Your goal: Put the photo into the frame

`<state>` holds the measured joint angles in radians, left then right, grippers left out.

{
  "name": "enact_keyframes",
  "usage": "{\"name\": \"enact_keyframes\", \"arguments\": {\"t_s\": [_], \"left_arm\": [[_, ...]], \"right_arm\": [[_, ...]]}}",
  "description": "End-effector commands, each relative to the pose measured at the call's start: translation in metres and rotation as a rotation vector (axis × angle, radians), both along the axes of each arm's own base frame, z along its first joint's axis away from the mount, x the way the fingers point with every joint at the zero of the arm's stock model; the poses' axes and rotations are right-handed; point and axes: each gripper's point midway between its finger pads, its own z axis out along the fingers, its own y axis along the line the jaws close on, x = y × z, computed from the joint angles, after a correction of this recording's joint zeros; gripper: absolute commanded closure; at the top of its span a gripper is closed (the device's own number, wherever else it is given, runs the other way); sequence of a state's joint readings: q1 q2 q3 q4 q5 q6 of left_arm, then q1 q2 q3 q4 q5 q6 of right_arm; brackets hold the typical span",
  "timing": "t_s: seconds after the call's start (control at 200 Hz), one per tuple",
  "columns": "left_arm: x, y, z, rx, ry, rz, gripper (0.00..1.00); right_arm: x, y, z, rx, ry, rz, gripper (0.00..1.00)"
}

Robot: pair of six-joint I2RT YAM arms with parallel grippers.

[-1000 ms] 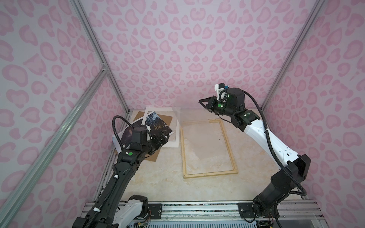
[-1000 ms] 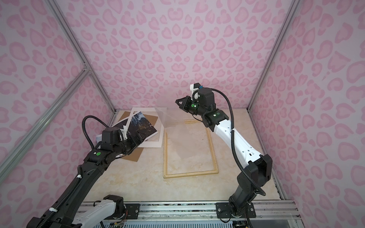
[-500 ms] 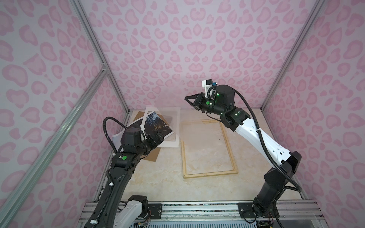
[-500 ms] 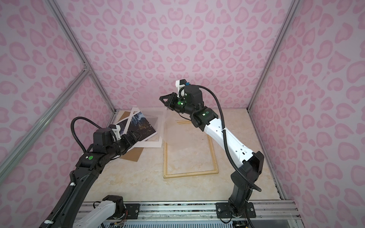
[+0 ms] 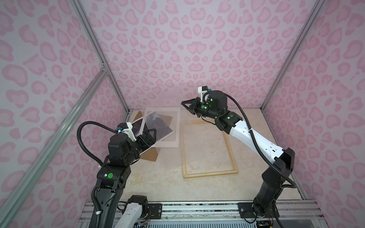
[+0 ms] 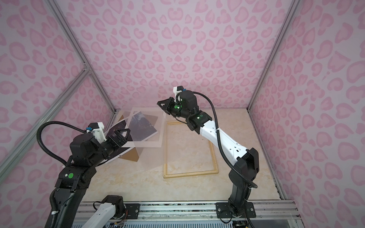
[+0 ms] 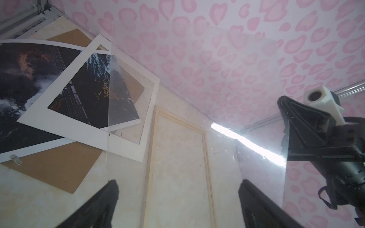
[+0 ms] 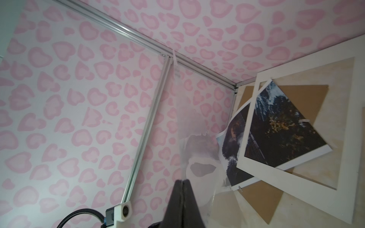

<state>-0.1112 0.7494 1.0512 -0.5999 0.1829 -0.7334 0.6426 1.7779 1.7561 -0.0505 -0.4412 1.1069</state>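
The frame (image 5: 210,173) (image 6: 190,173) of pale wood strips lies flat on the table in both top views, and its inside shows bare table. My right gripper (image 5: 182,102) (image 6: 158,103) (image 8: 182,180) hangs above the frame's far left corner, shut on the edge of a clear pane (image 7: 217,88) (image 8: 197,154) lifted off the table. The photo (image 5: 158,126) (image 6: 142,126) (image 7: 23,83) lies at the far left, partly under a white mat board (image 5: 175,126) (image 6: 161,128). My left gripper (image 5: 153,136) (image 6: 123,134) (image 7: 178,183) hovers open over the photo's near edge, holding nothing.
A brown backing board (image 5: 150,157) (image 6: 130,157) lies under the photo and mat. Pink patterned walls with metal rails close in the table on three sides. The raised pane stands between my two grippers.
My right gripper has carried the clear pane leftward, off the frame and toward the mat board. My left arm has drawn back slightly toward the near left, its gripper still open.
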Motion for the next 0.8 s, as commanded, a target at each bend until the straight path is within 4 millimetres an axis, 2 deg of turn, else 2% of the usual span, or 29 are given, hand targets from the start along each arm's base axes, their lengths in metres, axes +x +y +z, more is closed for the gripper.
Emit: {"name": "enact_keyframes", "arguments": {"t_s": [0.0, 0.075, 0.095, 0.155, 0.295, 0.4, 0.47, 0.56, 0.795], "left_arm": [[-0.001, 0.001, -0.009, 0.022, 0.029, -0.002, 0.02], [-0.002, 0.001, -0.015, 0.024, 0.040, -0.005, 0.02], [-0.002, 0.001, -0.016, 0.023, 0.043, -0.006, 0.02], [0.000, -0.002, -0.023, 0.020, 0.062, -0.017, 0.02], [0.005, -0.008, -0.037, -0.006, 0.104, -0.041, 0.03], [0.006, -0.008, -0.040, -0.007, 0.115, -0.041, 0.02], [0.006, -0.008, -0.040, -0.007, 0.112, -0.037, 0.02], [0.005, -0.008, -0.040, -0.007, 0.113, -0.041, 0.03], [0.004, -0.012, -0.051, -0.010, 0.138, -0.065, 0.02]], "right_arm": [[0.020, -0.025, -0.023, 0.012, -0.007, -0.020, 1.00], [0.036, -0.053, -0.060, -0.016, -0.004, -0.046, 1.00], [0.038, -0.060, -0.078, -0.036, 0.014, -0.048, 1.00], [0.047, -0.079, -0.110, -0.065, 0.016, -0.036, 1.00], [0.068, -0.109, -0.177, -0.116, 0.089, 0.014, 1.00], [0.071, -0.122, -0.214, -0.138, 0.133, 0.042, 1.00], [0.072, -0.131, -0.233, -0.160, 0.163, 0.040, 1.00], [0.073, -0.142, -0.248, -0.178, 0.186, 0.022, 1.00], [0.079, -0.169, -0.259, -0.198, 0.195, -0.035, 1.00]]}}
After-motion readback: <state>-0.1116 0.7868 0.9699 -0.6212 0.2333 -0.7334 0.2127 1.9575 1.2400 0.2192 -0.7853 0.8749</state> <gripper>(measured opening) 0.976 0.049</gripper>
